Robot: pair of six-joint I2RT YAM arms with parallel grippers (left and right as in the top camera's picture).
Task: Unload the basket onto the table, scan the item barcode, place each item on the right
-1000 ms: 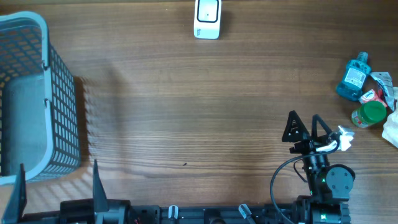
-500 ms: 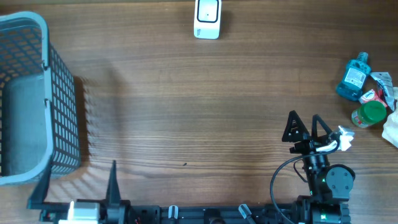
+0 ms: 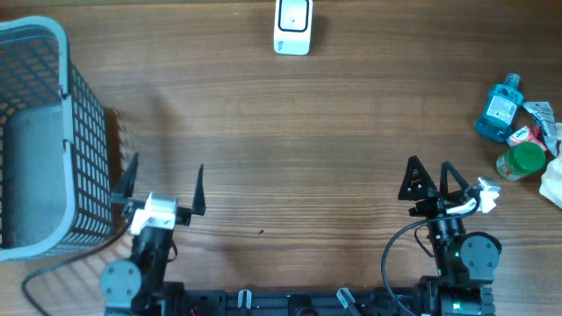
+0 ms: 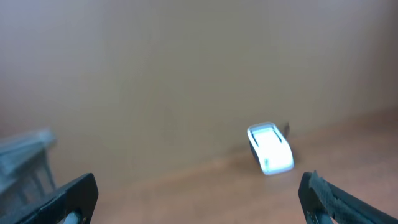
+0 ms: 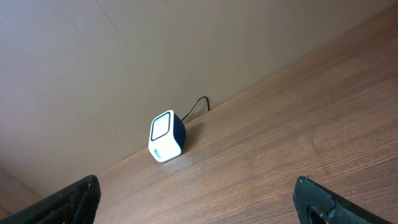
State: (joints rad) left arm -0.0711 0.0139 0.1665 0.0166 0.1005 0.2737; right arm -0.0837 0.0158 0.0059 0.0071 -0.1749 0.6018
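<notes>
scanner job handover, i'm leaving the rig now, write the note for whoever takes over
Left gripper: open, empty, beside the basket.
Right gripper: open, empty, near the front edge.
Barcode scanner: far edge, centre.
Items at the right edge: blue mouthwash bottle, green-capped bottle, packets.
Done: nothing picked up.
Left: grasp an item, show its barcode to the scanner.

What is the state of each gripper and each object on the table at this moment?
left gripper: open, holding nothing.
right gripper: open, holding nothing.
scanner: standing, nothing in front of it.
basket: nothing visible inside; partly out of frame.
blue bottle: cap on, not held.
green-capped bottle: cap on, not held.
</notes>
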